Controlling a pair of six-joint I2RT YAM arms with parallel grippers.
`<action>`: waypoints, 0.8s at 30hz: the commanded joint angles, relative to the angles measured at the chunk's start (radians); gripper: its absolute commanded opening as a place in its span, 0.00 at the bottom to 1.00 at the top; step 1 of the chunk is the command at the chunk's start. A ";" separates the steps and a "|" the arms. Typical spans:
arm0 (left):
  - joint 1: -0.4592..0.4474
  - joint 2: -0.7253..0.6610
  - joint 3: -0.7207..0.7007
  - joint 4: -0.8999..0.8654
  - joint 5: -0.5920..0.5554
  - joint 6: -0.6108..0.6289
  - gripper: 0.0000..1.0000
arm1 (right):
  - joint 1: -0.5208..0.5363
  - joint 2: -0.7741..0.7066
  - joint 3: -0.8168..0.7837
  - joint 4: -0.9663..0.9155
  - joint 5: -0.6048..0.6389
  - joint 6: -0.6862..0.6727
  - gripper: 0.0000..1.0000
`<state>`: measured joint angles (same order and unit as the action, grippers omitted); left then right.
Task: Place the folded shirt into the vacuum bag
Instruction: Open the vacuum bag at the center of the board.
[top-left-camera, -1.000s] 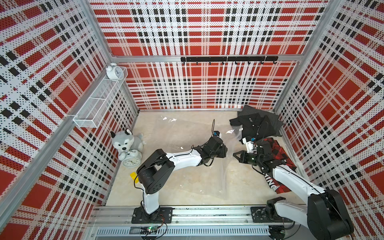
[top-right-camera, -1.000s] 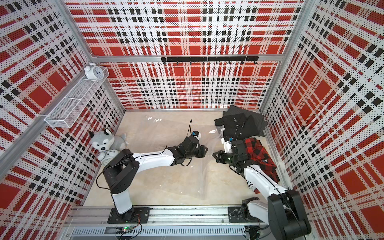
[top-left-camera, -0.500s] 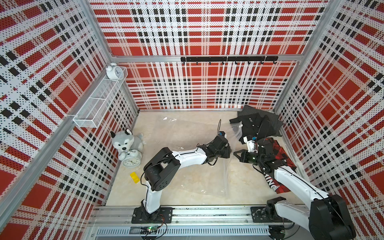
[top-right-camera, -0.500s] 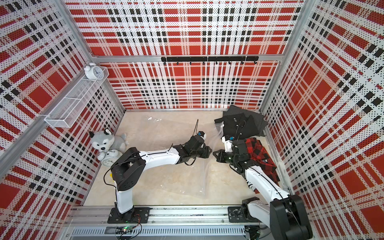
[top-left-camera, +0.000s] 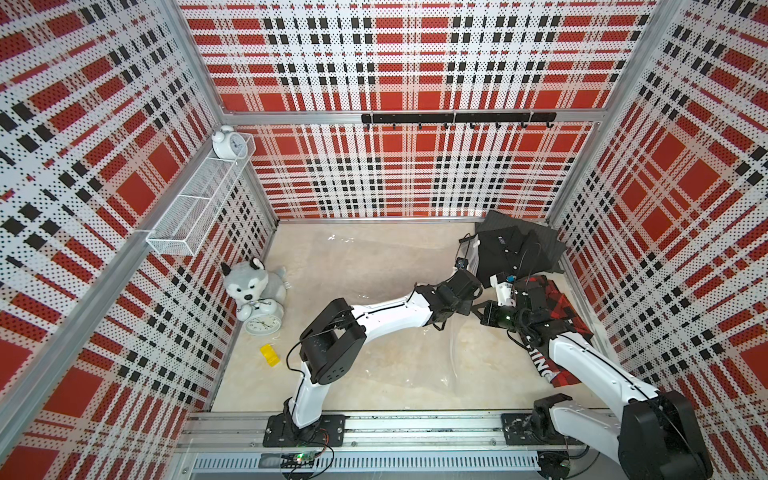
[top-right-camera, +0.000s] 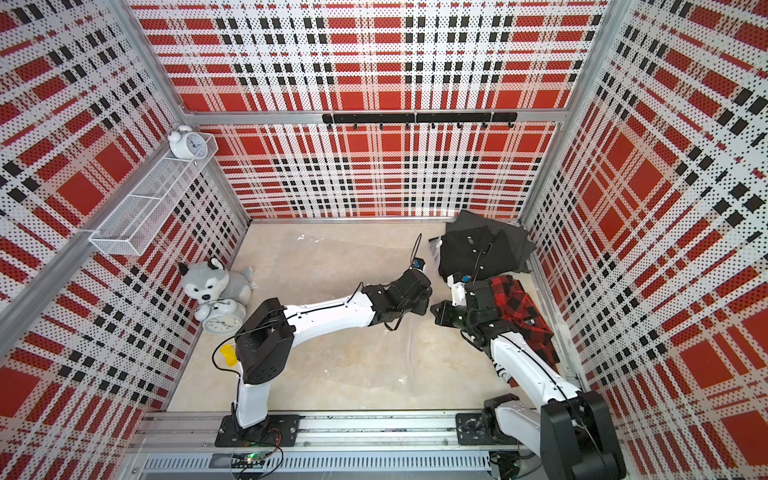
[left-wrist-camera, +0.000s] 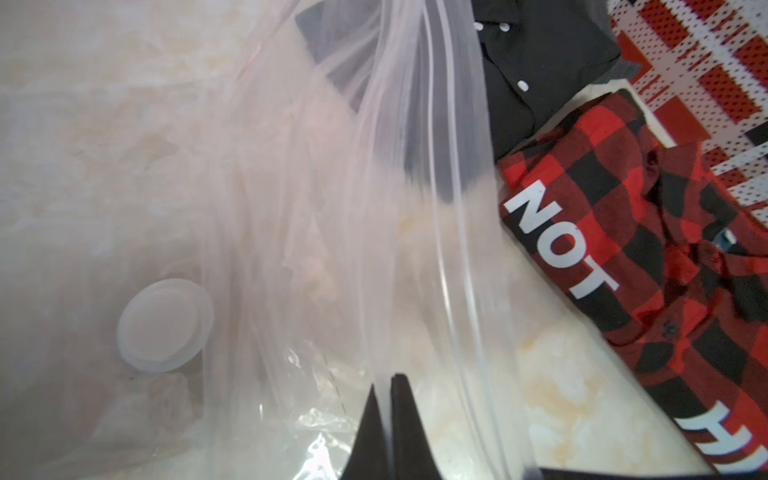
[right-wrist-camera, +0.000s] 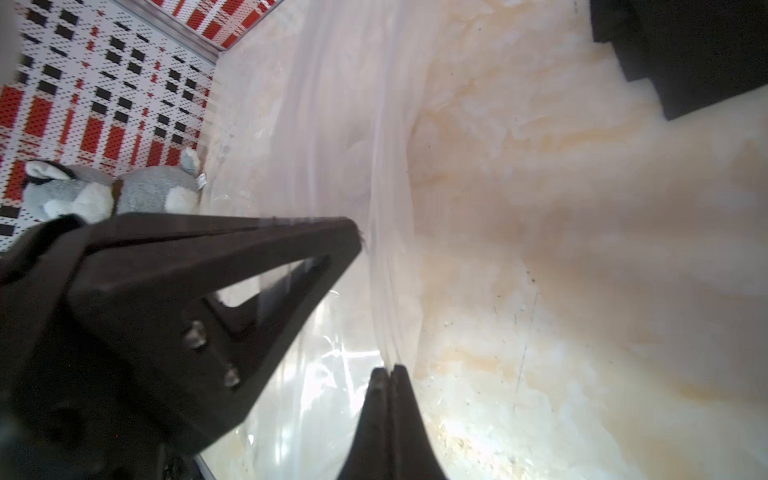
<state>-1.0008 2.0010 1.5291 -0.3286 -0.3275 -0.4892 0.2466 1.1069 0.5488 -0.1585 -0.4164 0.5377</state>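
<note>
The vacuum bag lies flat and transparent on the beige floor; its round white valve cap shows in the left wrist view. My left gripper is shut on a layer of the bag's mouth edge. My right gripper is shut on the bag's edge right beside it. A folded red-and-black checked shirt with white letters lies under my right arm, outside the bag. A folded black shirt lies behind it in the back right corner.
A plush husky and an alarm clock sit by the left wall, with a small yellow block nearer the front. A wire shelf holding a second clock hangs on the left wall. A black hook rail runs along the back.
My left arm has reached to the right, up to the right gripper, and its jaws have closed on the bag's edge. The right arm has hardly moved.
</note>
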 joint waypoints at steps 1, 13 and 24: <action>0.011 -0.040 0.015 -0.069 -0.092 0.022 0.00 | 0.004 0.001 0.028 -0.098 0.125 -0.023 0.00; 0.108 -0.197 -0.003 -0.138 -0.028 0.071 0.00 | -0.021 0.008 0.018 -0.155 0.261 -0.030 0.00; 0.068 -0.121 0.143 -0.225 -0.030 0.107 0.00 | -0.021 -0.011 0.068 -0.039 0.013 -0.011 0.58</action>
<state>-0.9195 1.8465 1.6348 -0.5350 -0.3485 -0.4061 0.2287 1.1042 0.5842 -0.2493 -0.3153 0.5240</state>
